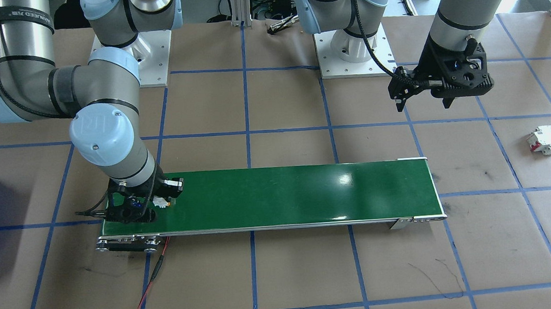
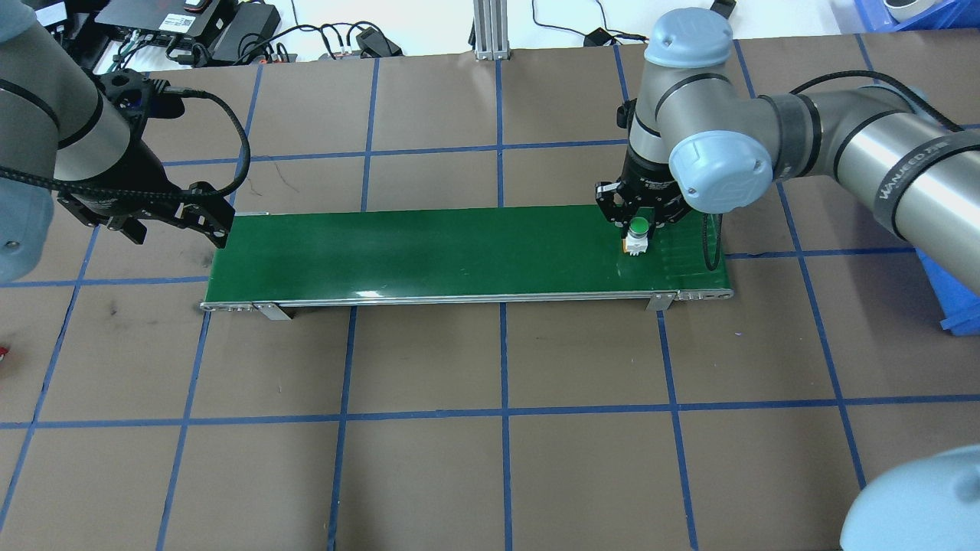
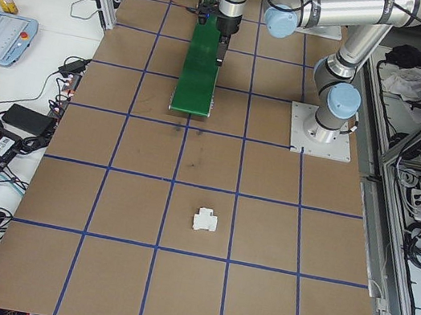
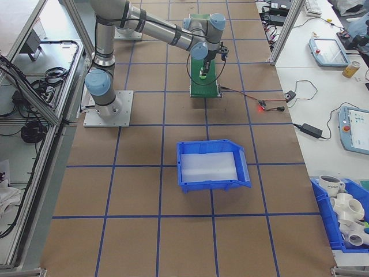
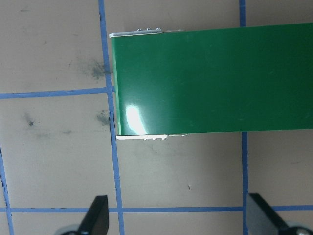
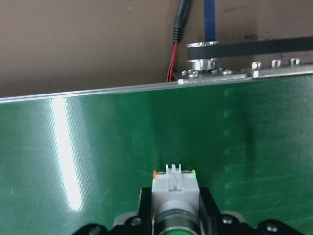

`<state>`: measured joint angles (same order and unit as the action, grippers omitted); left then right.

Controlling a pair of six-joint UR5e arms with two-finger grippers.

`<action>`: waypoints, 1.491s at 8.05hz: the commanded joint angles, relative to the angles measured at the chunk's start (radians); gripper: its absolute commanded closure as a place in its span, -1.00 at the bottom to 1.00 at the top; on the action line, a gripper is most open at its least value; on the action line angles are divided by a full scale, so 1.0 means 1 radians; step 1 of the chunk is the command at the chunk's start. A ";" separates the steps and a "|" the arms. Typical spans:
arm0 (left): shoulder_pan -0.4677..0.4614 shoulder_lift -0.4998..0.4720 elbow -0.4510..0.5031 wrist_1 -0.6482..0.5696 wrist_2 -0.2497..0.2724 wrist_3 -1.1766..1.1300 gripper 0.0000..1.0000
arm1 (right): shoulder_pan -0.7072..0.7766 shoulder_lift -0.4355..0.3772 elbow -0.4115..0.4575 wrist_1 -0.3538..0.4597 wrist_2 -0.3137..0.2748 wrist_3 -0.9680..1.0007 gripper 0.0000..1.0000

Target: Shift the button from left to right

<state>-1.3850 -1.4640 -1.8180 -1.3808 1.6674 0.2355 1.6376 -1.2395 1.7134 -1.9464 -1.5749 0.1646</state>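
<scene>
Over glossy green belt (image 2: pixel 459 249): right pincer (image 2: pixel 639 222) pinching round-capped button (image 2: pixel 637 233); left pincer (image 5: pixel 178 220) spread

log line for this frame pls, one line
right end effector: shut on button, over green conveyor belt right end | left end effector: open, empty, off belt's left end | circuit breaker: on table

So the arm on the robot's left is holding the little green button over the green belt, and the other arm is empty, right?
Not quite: the right gripper holds the button over the green belt. The left gripper is the empty one, open beyond the belt's other end. The overhead view shows this.
</scene>
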 commanded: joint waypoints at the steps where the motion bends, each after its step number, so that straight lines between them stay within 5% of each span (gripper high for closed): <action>1: 0.000 -0.001 0.000 0.000 0.000 -0.002 -1.00 | -0.088 -0.038 -0.035 0.050 -0.001 -0.080 1.00; 4: 0.000 -0.001 -0.001 0.002 -0.002 -0.007 -1.00 | -0.321 -0.151 -0.089 0.228 -0.023 -0.403 1.00; 6: 0.000 -0.001 -0.001 0.002 -0.002 -0.010 -1.00 | -0.486 -0.208 -0.089 0.231 -0.088 -0.657 1.00; 8: 0.000 -0.001 -0.003 0.000 -0.002 -0.010 -1.00 | -0.660 -0.201 -0.093 0.212 -0.089 -0.923 1.00; 12: -0.005 0.004 -0.004 0.000 -0.009 -0.007 -1.00 | -0.863 -0.017 -0.092 -0.034 -0.048 -1.279 1.00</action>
<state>-1.3876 -1.4638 -1.8216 -1.3811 1.6607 0.2230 0.8398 -1.3388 1.6214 -1.8938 -1.6463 -1.0040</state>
